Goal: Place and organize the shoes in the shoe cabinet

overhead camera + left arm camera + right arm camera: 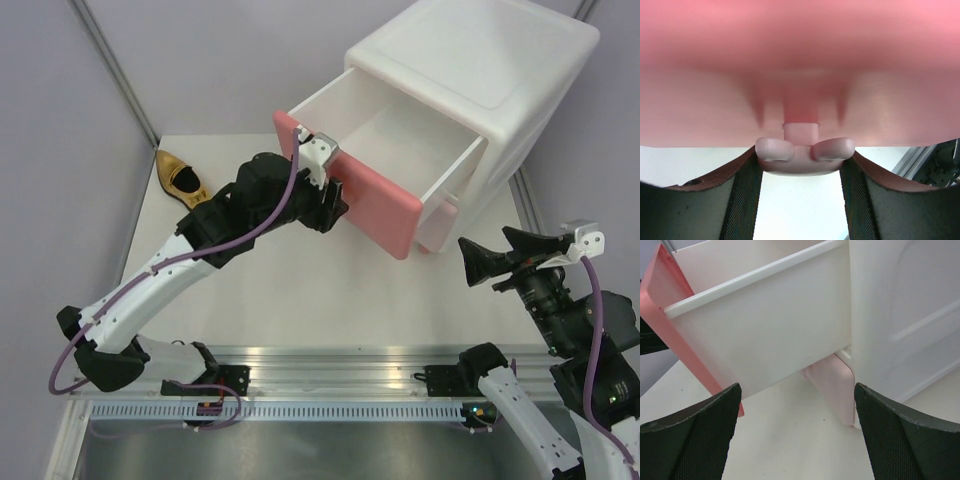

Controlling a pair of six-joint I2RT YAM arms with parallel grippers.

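Observation:
The white shoe cabinet (500, 70) stands at the back right, with its upper drawer (400, 140) pulled out and nothing showing inside. My left gripper (333, 188) is at the pink drawer front (375, 205). In the left wrist view its fingers (740, 200) press both sides of the pale bunny knob (805, 156). One gold shoe (180, 178) lies at the table's back left corner; no other shoes show. My right gripper (486, 242) hovers open to the right of the drawer, facing the drawer's white side (765, 330) and the lower pink front (832, 385).
The left arm's dark wrist and forearm (250, 205) stretch across the table (300, 300) between the gold shoe and the drawer. A metal rail (330, 365) runs along the near edge. Purple walls close in the left and back.

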